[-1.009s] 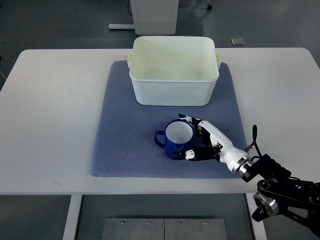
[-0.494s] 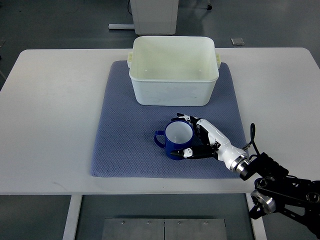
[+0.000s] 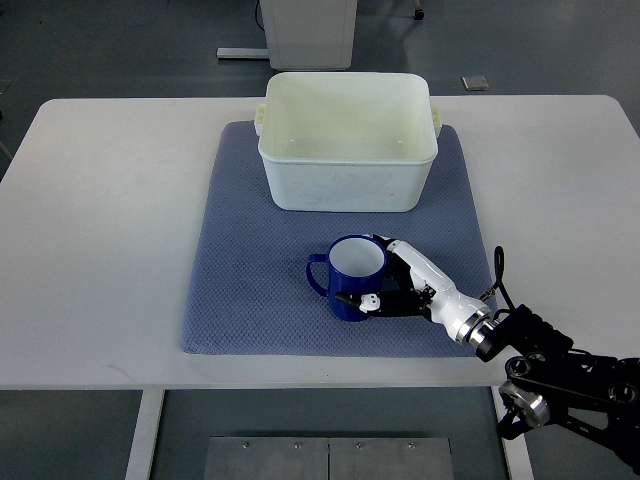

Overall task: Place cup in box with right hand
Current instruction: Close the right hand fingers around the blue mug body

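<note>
Top view, blue cup [image 3: 352, 276], white inside, upright

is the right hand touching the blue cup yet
Touching. The top view shows the right hand wrapped around the blue cup, with fingers against its far rim side and the thumb across its near wall.

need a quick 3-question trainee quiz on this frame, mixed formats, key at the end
1. True or false: the cup is already inside the box.
2. Which way does the cup's handle point in the picture? A) left B) right C) toward the box
3. Fill in: the cup and box both sit on a blue ___.

Key:
1. False. It stands upright on the mat, in front of the box.
2. A. The right hand wraps the cup from the opposite side.
3. Mat.
</note>
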You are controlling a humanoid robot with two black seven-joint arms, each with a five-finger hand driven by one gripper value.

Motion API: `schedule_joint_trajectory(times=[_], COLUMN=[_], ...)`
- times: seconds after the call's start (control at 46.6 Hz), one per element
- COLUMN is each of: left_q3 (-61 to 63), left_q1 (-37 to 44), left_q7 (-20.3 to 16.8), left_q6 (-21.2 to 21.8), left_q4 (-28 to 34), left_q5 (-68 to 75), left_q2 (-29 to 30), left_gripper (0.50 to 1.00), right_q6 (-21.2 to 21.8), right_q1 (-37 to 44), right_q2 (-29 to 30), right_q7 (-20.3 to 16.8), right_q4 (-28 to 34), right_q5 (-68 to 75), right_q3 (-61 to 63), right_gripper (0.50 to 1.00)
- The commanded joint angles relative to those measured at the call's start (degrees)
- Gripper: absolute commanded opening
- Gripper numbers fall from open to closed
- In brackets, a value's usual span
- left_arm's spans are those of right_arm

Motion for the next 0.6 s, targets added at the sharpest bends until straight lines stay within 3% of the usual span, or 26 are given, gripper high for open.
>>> schedule_joint_trajectory(times=[0.0, 0.58], left_q3=[0.0, 0.0], left_q1=[0.0, 0.0], left_q7=[0.0, 0.0], left_q6=[0.0, 0.0], left_q4=[0.0, 0.0], left_q5=[0.0, 0.0], left_q2=[0.0, 0.0], left_gripper=[1.000, 1.000], right_q6=[0.0, 0.0], right_q1=[0.0, 2.2], right_q2=[-0.1, -0.9], right_q7=[0.6, 2.5], right_q4=[0.0, 0.8], right_q5=[0.2, 3.8], right_q3=[0.0, -1.5], right_gripper=[0.500, 0.500])
